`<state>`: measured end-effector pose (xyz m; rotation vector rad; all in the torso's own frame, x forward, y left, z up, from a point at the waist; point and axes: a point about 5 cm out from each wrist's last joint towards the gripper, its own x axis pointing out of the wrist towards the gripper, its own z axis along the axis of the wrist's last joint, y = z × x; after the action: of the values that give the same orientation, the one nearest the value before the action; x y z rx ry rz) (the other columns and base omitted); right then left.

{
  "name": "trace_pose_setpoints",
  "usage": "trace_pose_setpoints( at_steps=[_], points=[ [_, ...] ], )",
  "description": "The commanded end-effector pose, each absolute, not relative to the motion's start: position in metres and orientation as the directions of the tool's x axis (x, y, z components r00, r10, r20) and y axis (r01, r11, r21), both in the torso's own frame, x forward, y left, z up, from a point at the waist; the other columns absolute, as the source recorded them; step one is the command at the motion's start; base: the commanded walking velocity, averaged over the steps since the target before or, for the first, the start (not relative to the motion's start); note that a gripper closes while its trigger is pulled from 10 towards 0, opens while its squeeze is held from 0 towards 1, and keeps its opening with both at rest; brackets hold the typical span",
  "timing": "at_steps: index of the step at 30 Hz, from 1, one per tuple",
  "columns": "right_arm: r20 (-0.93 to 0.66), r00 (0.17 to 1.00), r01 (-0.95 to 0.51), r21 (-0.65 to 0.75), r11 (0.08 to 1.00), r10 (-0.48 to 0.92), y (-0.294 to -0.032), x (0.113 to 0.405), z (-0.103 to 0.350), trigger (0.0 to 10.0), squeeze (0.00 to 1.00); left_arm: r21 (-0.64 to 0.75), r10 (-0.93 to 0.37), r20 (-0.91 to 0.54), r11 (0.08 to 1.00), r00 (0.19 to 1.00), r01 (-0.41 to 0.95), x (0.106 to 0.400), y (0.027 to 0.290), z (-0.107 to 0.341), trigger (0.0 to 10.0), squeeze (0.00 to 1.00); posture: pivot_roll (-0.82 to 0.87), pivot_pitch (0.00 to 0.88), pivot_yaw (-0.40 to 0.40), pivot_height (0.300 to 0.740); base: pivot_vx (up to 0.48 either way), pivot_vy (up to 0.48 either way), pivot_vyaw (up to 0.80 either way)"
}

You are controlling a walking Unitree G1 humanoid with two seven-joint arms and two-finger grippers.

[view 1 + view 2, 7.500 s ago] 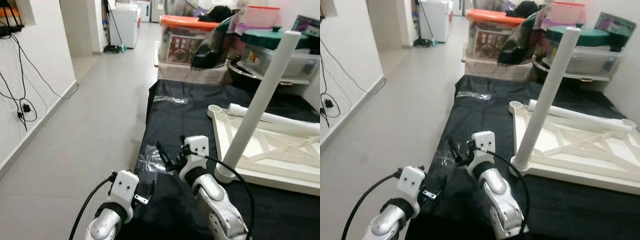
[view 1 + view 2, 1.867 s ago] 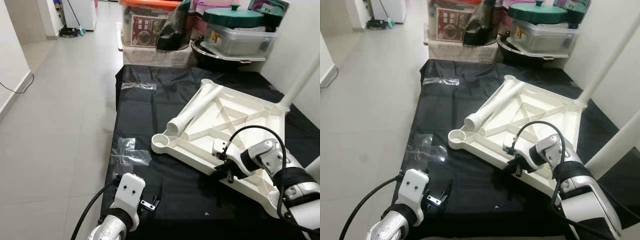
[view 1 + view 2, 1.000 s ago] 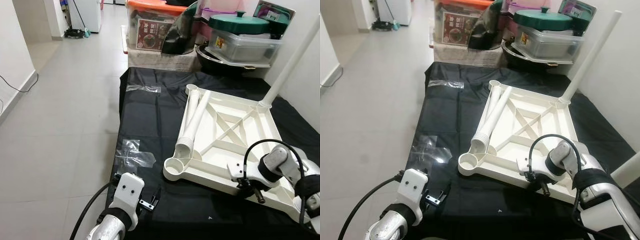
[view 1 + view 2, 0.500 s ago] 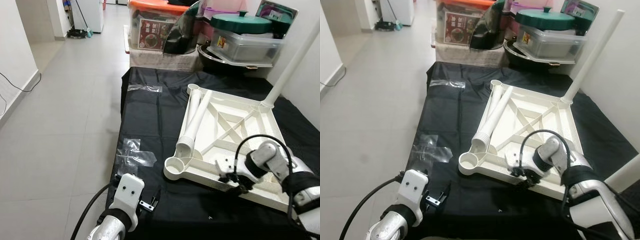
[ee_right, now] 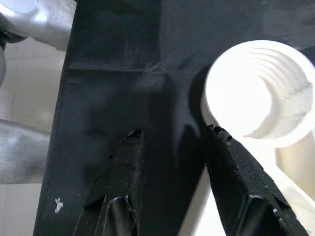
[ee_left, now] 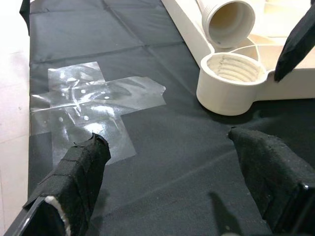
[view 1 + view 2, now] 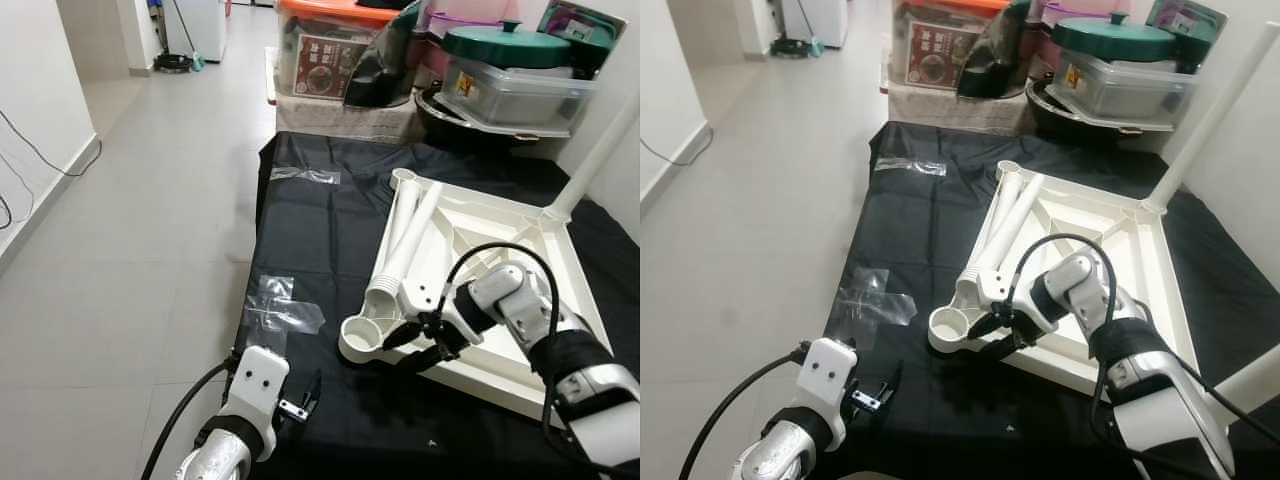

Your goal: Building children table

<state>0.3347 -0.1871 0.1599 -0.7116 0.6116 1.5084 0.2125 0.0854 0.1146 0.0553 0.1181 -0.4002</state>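
A black sheet (image 7: pixel 320 230) with fold creases covers a raised table beside pale grey tiles (image 7: pixel 140 220); clear tape (image 7: pixel 280 312) patches its near left edge. Lidded plastic storage bins (image 7: pixel 330 60) stand at the far end. On the sheet lies the white ribbed plastic tabletop (image 7: pixel 480 290), underside up, with a loose cylindrical leg (image 7: pixel 405 245) resting along its left rim and a threaded round socket (image 7: pixel 362 338) at the near corner. The right gripper (image 7: pixel 412 345), fingers parted and empty, sits just beside that socket. The left gripper (image 7: pixel 300 400) hangs open, holding nothing, near the sheet's front edge.
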Motion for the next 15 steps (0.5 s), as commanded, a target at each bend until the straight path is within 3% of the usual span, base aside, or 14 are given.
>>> trace_pose_setpoints(
  at_steps=[1, 6, 10, 12, 14, 15],
  points=[
    [-0.767, -0.008, -0.997, -0.045, -0.066, 0.641, -0.185, 0.332, 0.155, 10.0, 0.00, 0.024, -0.391, -0.138, 0.917, 0.910, 0.398, 0.212, 0.084, 0.111, 10.0, 0.00, 0.08, 0.068, -0.113, 0.740, 0.000, 0.000, 0.00],
    [-0.796, 0.033, -0.995, -0.082, -0.053, 0.605, -0.181, 0.332, 0.146, 10.0, 0.00, 0.024, -0.391, -0.136, 0.917, 0.910, 0.397, 0.212, 0.084, 0.112, 10.0, 0.00, 0.08, 0.070, -0.114, 0.740, 0.000, 0.000, 0.00],
    [-0.746, 0.063, -0.995, -0.096, -0.013, 0.663, -0.173, 0.334, 0.153, 10.0, 0.00, 0.021, -0.391, -0.135, 0.918, 0.910, 0.397, 0.211, 0.083, 0.112, 10.0, 0.00, 0.08, 0.071, -0.113, 0.740, 0.000, 0.000, 0.00],
    [-0.725, 0.054, -0.995, -0.094, -0.021, 0.687, -0.171, 0.333, 0.157, 10.0, 0.00, 0.020, -0.391, -0.135, 0.917, 0.910, 0.397, 0.211, 0.083, 0.112, 10.0, 0.00, 0.08, 0.071, -0.112, 0.740, 0.000, 0.000, 0.00],
    [-0.530, -0.028, -0.997, -0.046, -0.062, 0.848, -0.161, 0.326, 0.188, 10.0, 0.00, 0.019, -0.391, -0.136, 0.917, 0.910, 0.397, 0.211, 0.082, 0.111, 10.0, 0.00, 0.07, 0.069, -0.114, 0.740, 0.000, 0.000, 0.00],
    [-0.530, -0.028, -0.997, -0.046, -0.062, 0.848, -0.161, 0.326, 0.188, 10.0, 0.00, 0.019, -0.391, -0.136, 0.917, 0.910, 0.397, 0.211, 0.082, 0.111, 10.0, 0.00, 0.07, 0.069, -0.114, 0.740, 0.000, 0.000, 0.00]
  ],
)
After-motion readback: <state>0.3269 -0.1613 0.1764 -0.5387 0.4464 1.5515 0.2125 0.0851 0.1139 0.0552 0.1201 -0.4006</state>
